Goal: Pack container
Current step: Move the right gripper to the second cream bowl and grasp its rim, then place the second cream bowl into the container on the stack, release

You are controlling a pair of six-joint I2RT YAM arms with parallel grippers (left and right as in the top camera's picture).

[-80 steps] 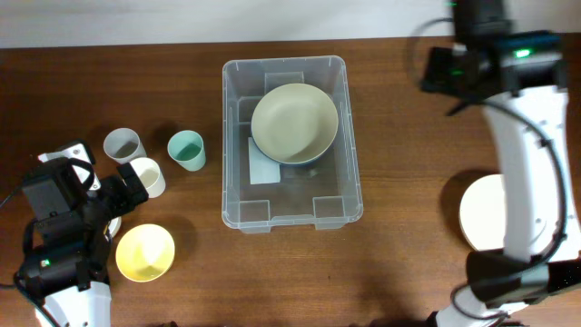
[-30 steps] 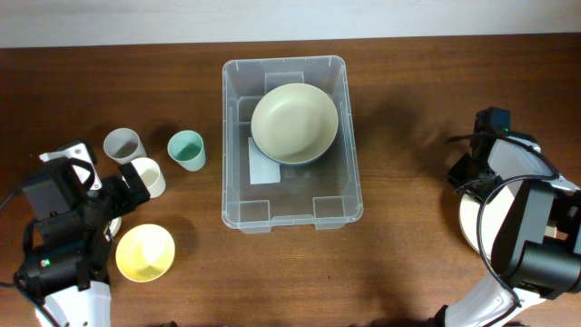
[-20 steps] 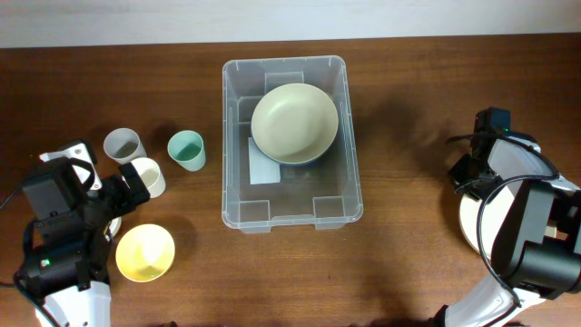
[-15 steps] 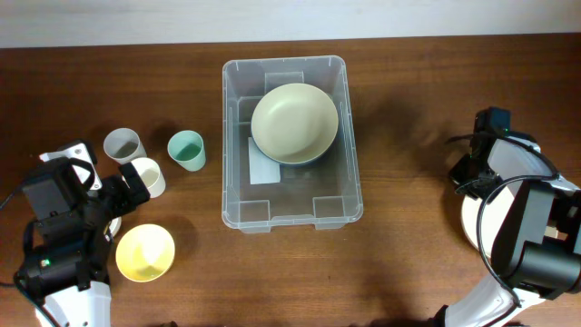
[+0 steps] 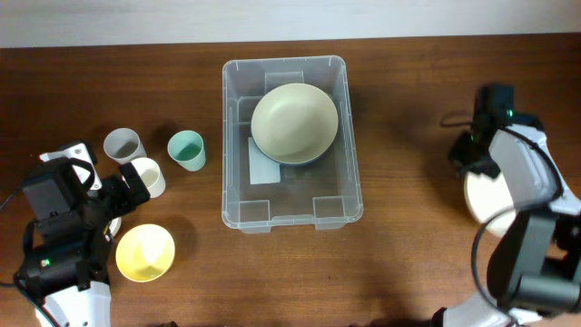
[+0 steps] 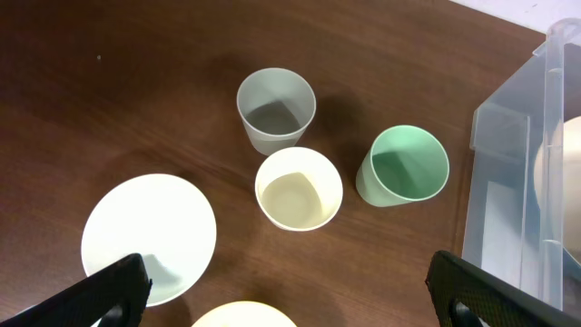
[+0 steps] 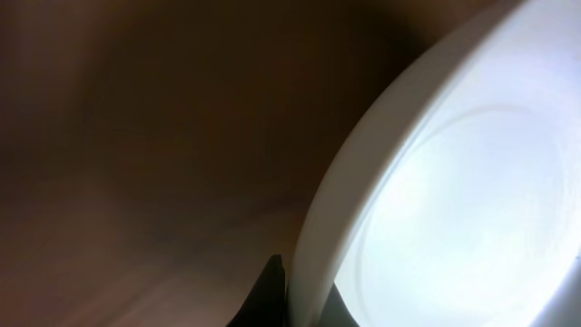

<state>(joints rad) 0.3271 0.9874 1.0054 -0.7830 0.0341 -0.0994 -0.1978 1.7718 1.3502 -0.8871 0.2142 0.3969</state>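
The clear container point(image 5: 300, 196) stands at mid-table with a pale green bowl point(image 5: 294, 123) inside its far half. In the right wrist view my right gripper point(image 7: 304, 300) is shut on the rim of a white plate point(image 7: 454, 182); one dark finger point(image 7: 270, 295) lies against the rim's outer side. From overhead that white plate point(image 5: 486, 195) lies at the right, partly under the right arm. My left gripper point(image 6: 295, 304) hangs open above the cups, holding nothing.
Left of the container are a grey cup point(image 5: 122, 143), a cream cup point(image 5: 146, 176), a green cup point(image 5: 186, 149) and a yellow bowl point(image 5: 144, 252). A second white plate point(image 6: 150, 238) lies under the left arm. The container's wall point(image 6: 517, 136) is at right.
The right jaws have closed on the white plate's rim. The right arm has swung down toward the near side and the plate has shifted a little with it. The left arm has not moved.
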